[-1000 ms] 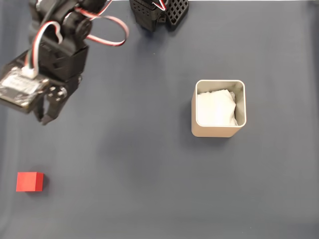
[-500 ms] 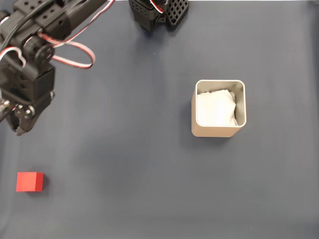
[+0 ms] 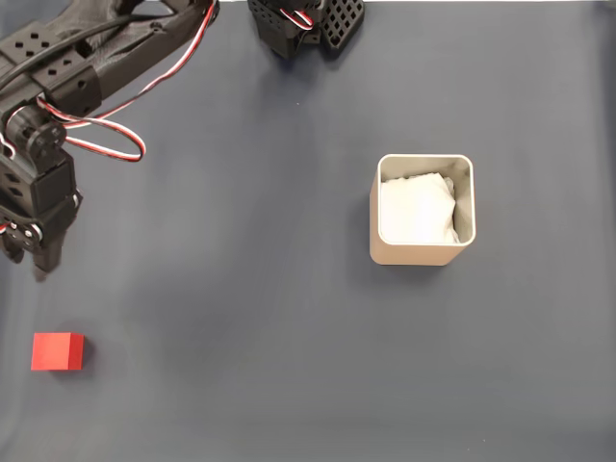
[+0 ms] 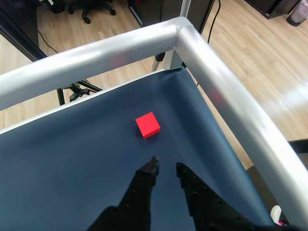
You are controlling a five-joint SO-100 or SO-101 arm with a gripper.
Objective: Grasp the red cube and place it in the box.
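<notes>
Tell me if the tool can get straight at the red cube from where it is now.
Probably yes. In the wrist view the tool hangs above the dark mat with the red cube just ahead of its tips and only bare mat between them. The box stands far off to the right in the fixed view.

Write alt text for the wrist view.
A small red cube sits on a dark blue table mat, just ahead of the black tool, whose two tips are nearly together. A silver rail borders the table; wooden floor lies beyond.

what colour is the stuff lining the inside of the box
White crumpled paper inside the tan box, clearest in the fixed view.
</notes>
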